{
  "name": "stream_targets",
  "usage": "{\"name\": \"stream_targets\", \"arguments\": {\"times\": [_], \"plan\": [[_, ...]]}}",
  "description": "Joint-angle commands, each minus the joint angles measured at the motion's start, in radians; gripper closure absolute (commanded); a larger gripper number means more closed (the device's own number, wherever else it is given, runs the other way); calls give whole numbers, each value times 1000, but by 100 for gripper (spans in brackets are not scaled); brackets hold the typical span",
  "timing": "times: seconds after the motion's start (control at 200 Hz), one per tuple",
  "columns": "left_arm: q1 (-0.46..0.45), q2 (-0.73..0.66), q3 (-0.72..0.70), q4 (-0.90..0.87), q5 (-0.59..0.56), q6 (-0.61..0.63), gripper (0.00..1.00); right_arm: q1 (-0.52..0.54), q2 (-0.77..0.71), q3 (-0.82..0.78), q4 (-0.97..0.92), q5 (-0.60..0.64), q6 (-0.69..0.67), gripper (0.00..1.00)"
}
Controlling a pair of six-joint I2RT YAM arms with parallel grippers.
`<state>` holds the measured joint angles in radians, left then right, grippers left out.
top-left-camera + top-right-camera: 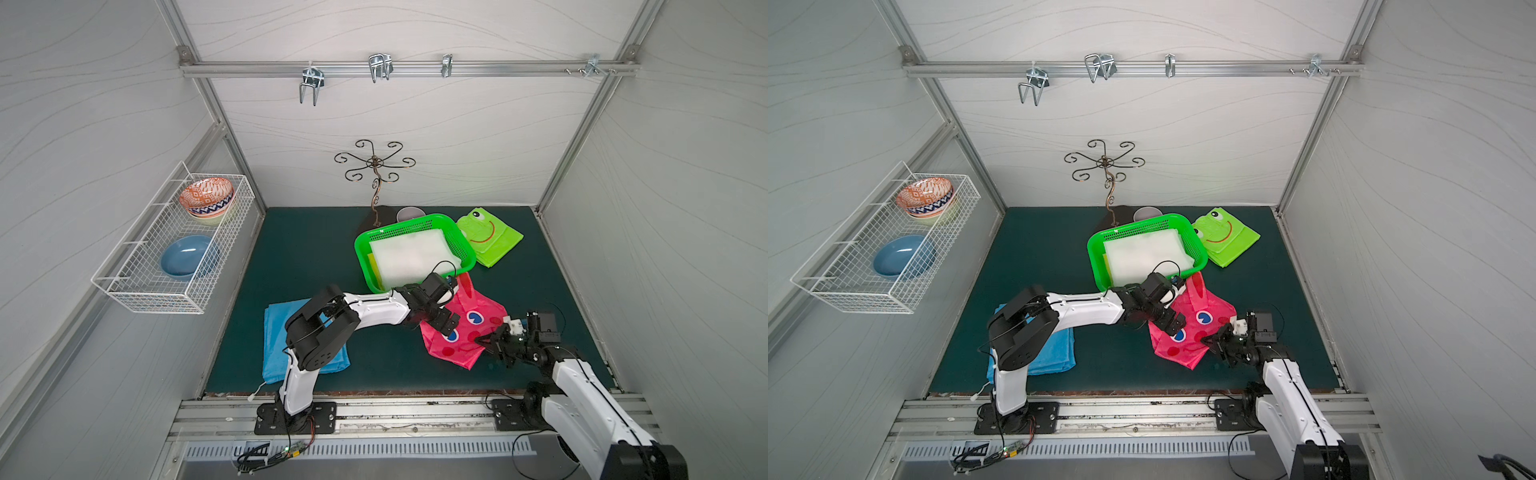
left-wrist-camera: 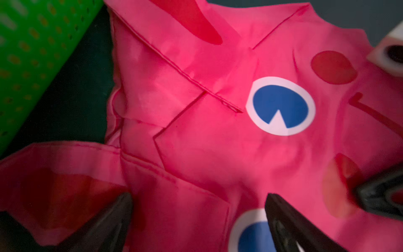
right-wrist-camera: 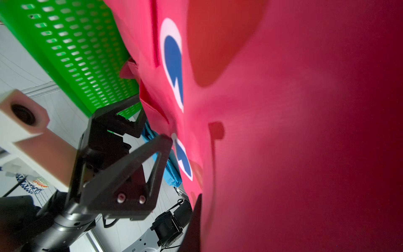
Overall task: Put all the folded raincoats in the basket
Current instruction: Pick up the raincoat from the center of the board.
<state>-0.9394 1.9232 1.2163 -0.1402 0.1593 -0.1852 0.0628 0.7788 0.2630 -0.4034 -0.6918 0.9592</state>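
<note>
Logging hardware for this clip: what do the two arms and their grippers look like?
The left arm and right arm have white shells, black joints and black base plates. The left gripper and right gripper have black, skeletal triangular fingers. A cream camera block sits at each wrist; thin black cables loop alongside.

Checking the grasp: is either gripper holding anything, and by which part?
The right gripper pinches the pink raincoat at its edge nearest that arm; the left gripper is open, holding nothing.

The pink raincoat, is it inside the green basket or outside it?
Outside. The pink raincoat is on the dark mat beside the green basket, not within its rim.
</note>
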Motion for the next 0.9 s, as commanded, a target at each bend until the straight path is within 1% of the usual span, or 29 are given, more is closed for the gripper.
{"name": "stream_targets", "arguments": {"times": [0.0, 0.085, 0.275, 0.395, 0.495, 0.585, 0.66, 0.72, 0.805, 0.84, 0.895], "plan": [[-1, -124, 8, 3, 69, 16, 1, 7, 14, 75, -30, -15, -2, 100], [0, -199, -10, 11, 69, 17, 1, 8, 23, 138, -77, -4, -9, 100], [0, -334, -41, 6, 48, 53, 1, 7, 75, 328, -292, 113, -13, 100], [-2, -407, -37, -28, 120, 123, 0, 8, 117, 450, -400, 159, -18, 100], [-4, -477, -87, 36, 162, 192, 0, 8, 130, 531, -437, 183, -7, 100], [-7, -540, -153, 108, 135, 213, 0, 7, 146, 593, -441, 193, 13, 100], [-9, -568, -134, 58, 27, 162, 0, 7, 173, 640, -438, 184, 24, 100], [-7, -564, -72, -59, -80, 103, 0, 7, 198, 679, -437, 183, 31, 100], [-3, -558, -5, -211, -179, 30, 0, 8, 227, 734, -428, 192, 43, 100], [17, -560, 7, -258, -191, -23, 0, 9, 237, 758, -427, 204, 48, 100], [77, -566, 15, -319, -142, -122, 0, 10, 251, 797, -422, 221, 54, 100]]}}
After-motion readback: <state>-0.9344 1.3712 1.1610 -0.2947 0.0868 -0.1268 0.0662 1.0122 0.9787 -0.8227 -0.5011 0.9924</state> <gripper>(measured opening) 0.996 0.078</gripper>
